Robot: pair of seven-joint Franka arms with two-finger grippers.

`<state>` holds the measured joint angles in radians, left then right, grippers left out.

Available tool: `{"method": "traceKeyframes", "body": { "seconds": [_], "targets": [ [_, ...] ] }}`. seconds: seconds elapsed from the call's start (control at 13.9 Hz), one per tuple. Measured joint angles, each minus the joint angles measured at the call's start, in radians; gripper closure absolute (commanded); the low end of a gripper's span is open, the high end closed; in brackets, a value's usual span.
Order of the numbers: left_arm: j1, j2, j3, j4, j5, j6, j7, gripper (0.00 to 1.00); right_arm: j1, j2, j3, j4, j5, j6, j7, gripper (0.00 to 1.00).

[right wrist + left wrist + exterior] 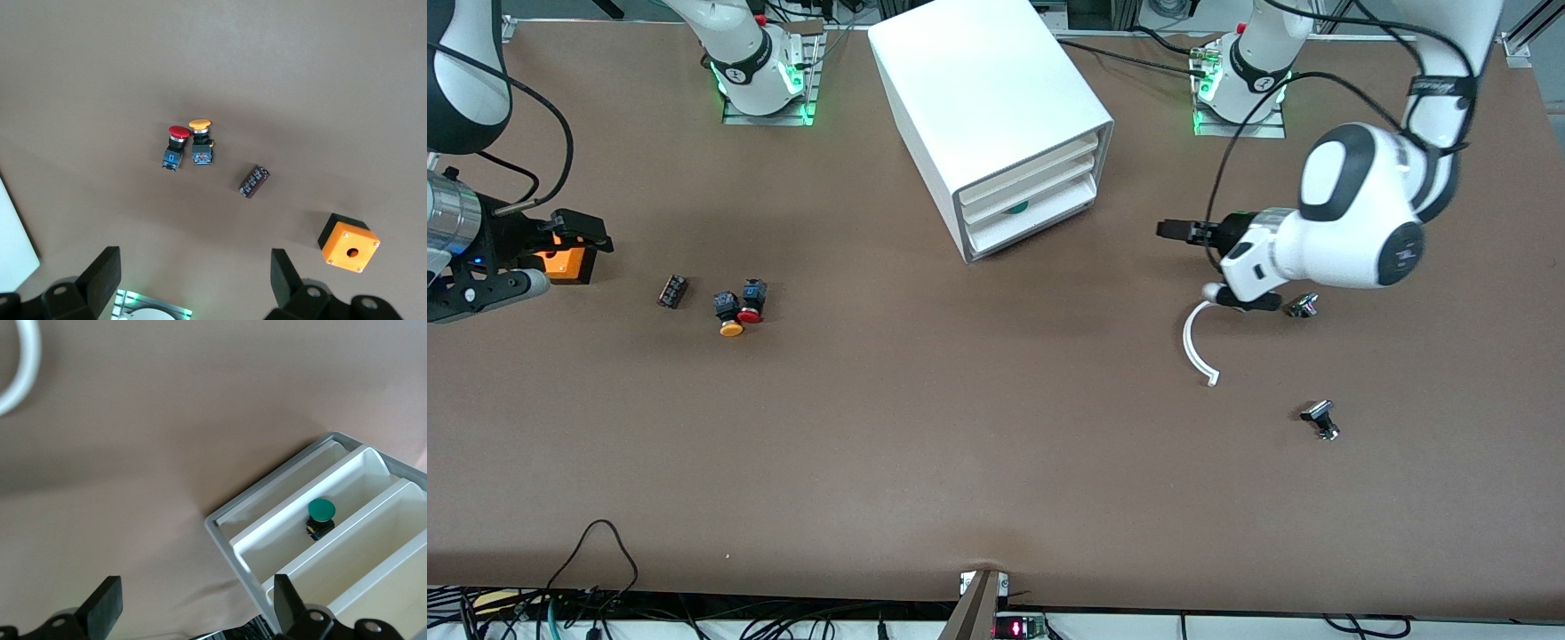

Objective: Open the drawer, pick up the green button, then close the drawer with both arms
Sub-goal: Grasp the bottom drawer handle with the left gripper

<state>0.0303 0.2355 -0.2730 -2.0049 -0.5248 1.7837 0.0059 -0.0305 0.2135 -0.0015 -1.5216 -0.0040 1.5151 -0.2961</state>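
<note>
Both end effectors, left [1169, 230] near the cabinet [987, 116] front and right [596, 238] waiting at its table end, are released and empty, so the button [321, 516] remains inside the drawer [1032, 224], still shut.

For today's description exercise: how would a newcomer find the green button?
Start at the white cabinet in the table's middle. Its lowest drawer holds the green button, alone. The red and yellow buttons lie on the open table toward the right arm's end.
</note>
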Motion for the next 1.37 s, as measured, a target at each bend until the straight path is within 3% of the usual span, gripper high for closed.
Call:
{"method": "traceKeyframes", "body": {
  "seconds": [0.43, 1.08, 1.37],
  "targets": [
    [-0.012, 0.044, -0.077, -0.127, -0.199, 0.162, 0.148, 0.01, 0.001, 0.004, 0.001, 0.0, 0.001, 0.003, 0.091, 0.01],
    [-0.05, 0.242, -0.085, -0.139, -0.499, 0.244, 0.525, 0.01, 0.011, 0.028, 0.006, 0.0, 0.002, 0.009, 0.102, 0.01],
    [-0.052, 0.282, -0.086, -0.139, -0.55, 0.245, 0.579, 0.01, 0.011, 0.03, 0.006, 0.0, 0.002, 0.011, 0.102, 0.01]
  ]
}}
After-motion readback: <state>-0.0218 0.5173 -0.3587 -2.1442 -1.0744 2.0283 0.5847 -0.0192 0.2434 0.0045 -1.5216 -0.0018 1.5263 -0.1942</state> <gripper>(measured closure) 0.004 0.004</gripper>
